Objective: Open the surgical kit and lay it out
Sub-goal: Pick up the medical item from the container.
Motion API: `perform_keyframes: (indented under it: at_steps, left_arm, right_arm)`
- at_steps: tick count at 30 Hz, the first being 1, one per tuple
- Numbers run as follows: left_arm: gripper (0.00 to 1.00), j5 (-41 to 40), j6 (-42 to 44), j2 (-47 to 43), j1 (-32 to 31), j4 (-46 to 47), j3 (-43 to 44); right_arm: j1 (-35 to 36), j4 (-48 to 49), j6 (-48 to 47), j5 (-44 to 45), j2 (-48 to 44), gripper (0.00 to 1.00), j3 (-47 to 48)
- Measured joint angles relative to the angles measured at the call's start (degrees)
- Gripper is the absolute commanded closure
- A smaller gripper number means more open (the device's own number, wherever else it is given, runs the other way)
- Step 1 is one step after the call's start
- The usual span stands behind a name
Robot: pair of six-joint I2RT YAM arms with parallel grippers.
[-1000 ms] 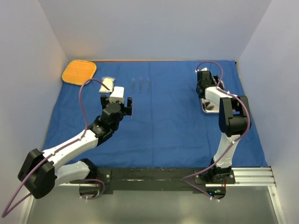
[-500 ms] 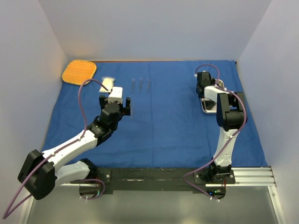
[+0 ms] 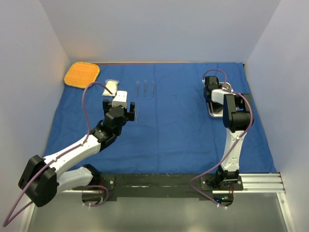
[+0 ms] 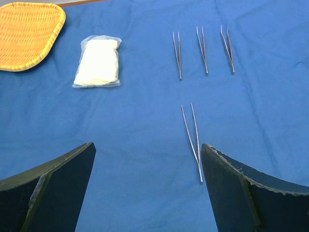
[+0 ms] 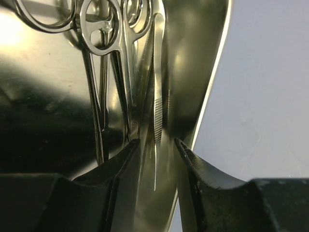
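Observation:
The blue cloth wrap (image 3: pixel 174 130) lies spread flat over the table. Three forceps (image 3: pixel 145 88) lie in a row at the back, with the white gauze pack (image 3: pixel 112 86) to their left. A fourth forceps (image 4: pixel 192 140) lies on the cloth between my left gripper's wide-open fingers, nearer the right one. My left gripper (image 3: pixel 132 113) (image 4: pixel 147 154) is empty. My right gripper (image 3: pixel 210 96) (image 5: pixel 157 142) is down in the steel tray (image 3: pixel 216 113) (image 5: pixel 48 72). Its jaws are narrowly apart astride a forceps (image 5: pixel 157 116), beside ring-handled scissors (image 5: pixel 104 43).
An orange rounded-square mat (image 3: pixel 82 74) (image 4: pixel 29 34) sits at the back left corner, partly off the cloth. Pale walls close in on three sides. The black rail with the arm bases (image 3: pixel 164 181) runs along the near edge.
My right gripper has come down a little into the tray and its elbow has swung in over it. My left gripper has barely moved.

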Motion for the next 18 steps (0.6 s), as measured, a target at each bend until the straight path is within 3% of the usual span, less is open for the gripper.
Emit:
perform_keyframes:
  at_steps: [8, 18]
  left_arm:
    - [0.03, 0.0, 0.0, 0.0, 0.1, -0.8, 0.0]
    - [0.03, 0.0, 0.0, -0.3, 0.2, -0.9, 0.0]
  right_arm:
    - [0.0, 0.3, -1.4, 0.8, 1.1, 0.77, 0.5]
    - [0.0, 2.5, -3.8, 3.7, 2.3, 0.77, 0.6]
